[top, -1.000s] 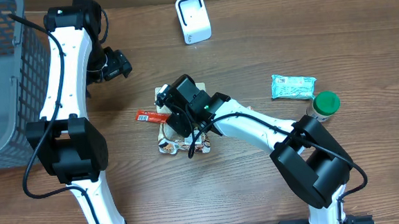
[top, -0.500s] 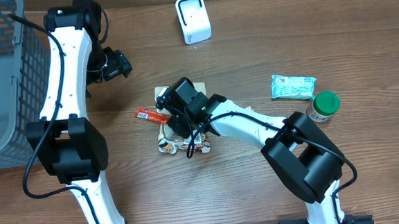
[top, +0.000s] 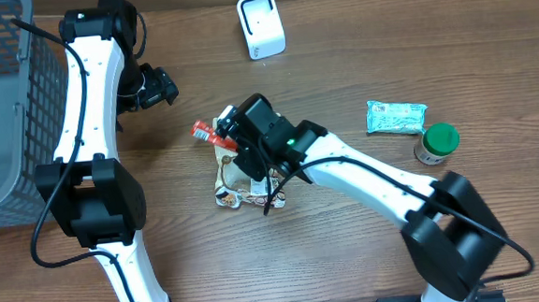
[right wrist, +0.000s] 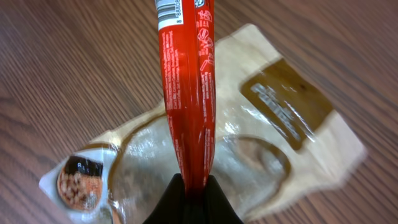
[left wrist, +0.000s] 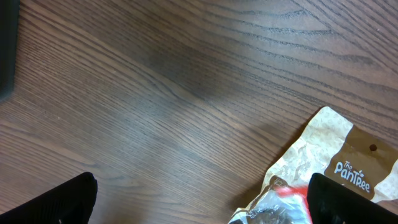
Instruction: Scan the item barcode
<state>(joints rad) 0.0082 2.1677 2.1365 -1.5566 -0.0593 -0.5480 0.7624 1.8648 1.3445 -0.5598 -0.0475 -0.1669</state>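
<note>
Presently right gripper [right wrist: 191, 186] clamped on one end of the red stick packet [right wrist: 186, 93], held over the tan pouch [right wrist: 280, 118]; long axis runs away from the grip, barcode [right wrist: 166, 11] at far end. White scanner [top: 261, 25] stands well apart, off to one side of that axis

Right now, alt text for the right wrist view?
The right gripper is shut on the end of a slim red packet, whose barcode shows at the top edge. Behind it a tan pouch lies on the wooden table.
</note>
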